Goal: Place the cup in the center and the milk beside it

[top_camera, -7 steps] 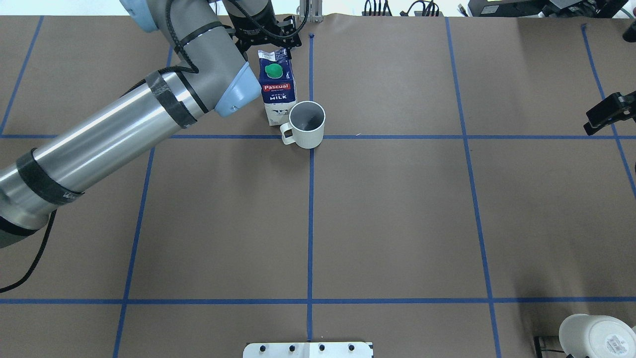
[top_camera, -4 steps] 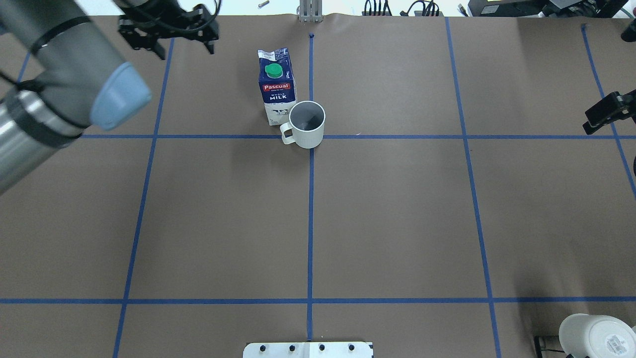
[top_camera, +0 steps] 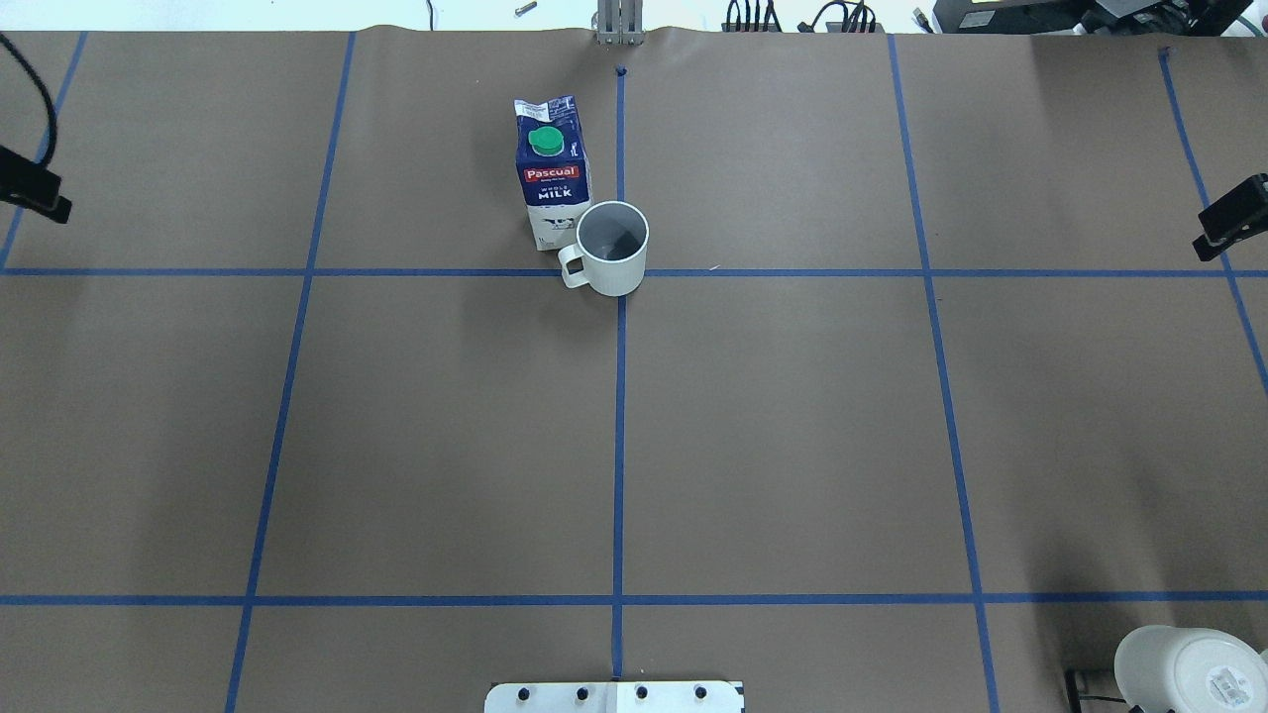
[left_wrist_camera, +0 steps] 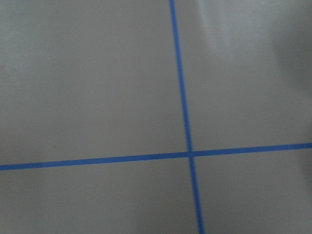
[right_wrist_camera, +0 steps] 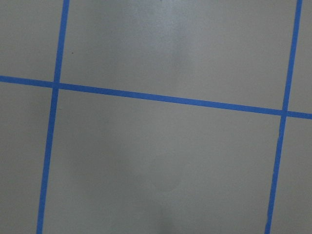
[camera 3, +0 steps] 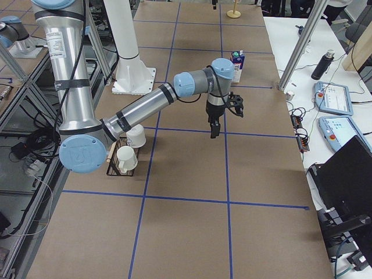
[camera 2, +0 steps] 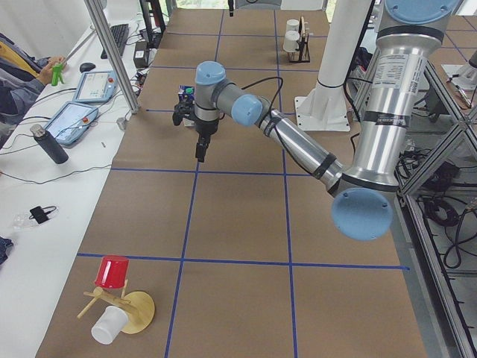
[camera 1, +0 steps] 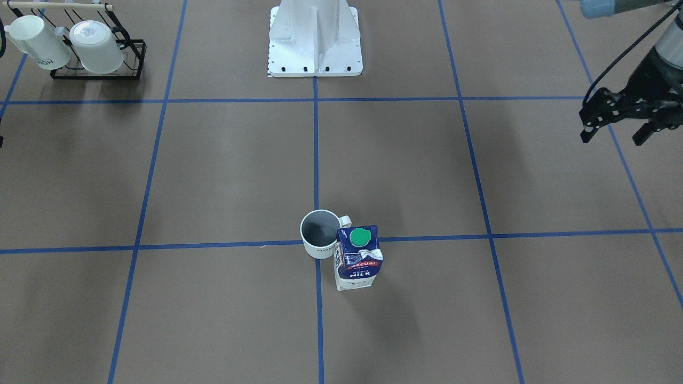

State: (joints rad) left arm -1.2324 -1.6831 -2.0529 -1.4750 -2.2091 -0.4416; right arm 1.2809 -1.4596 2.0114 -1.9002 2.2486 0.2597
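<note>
The cup (top_camera: 612,248) stands upright where the central blue tape lines (top_camera: 619,416) cross. The milk carton (top_camera: 552,173) stands upright just beside it, seemingly touching. The placing looks finished, so carry both arms away high and wide, brushing neither. Your left gripper (camera 1: 612,133) hangs well apart, fingers spread, holding nothing. Your right gripper (top_camera: 1228,230) is wide open too.

The white cup (top_camera: 612,248), dark grey inside, is standing upright where two blue tape lines cross, its handle pointing toward the robot's left. The navy-and-white milk carton (top_camera: 552,173), green-capped, is standing upright just beside it, behind the handle.
</note>
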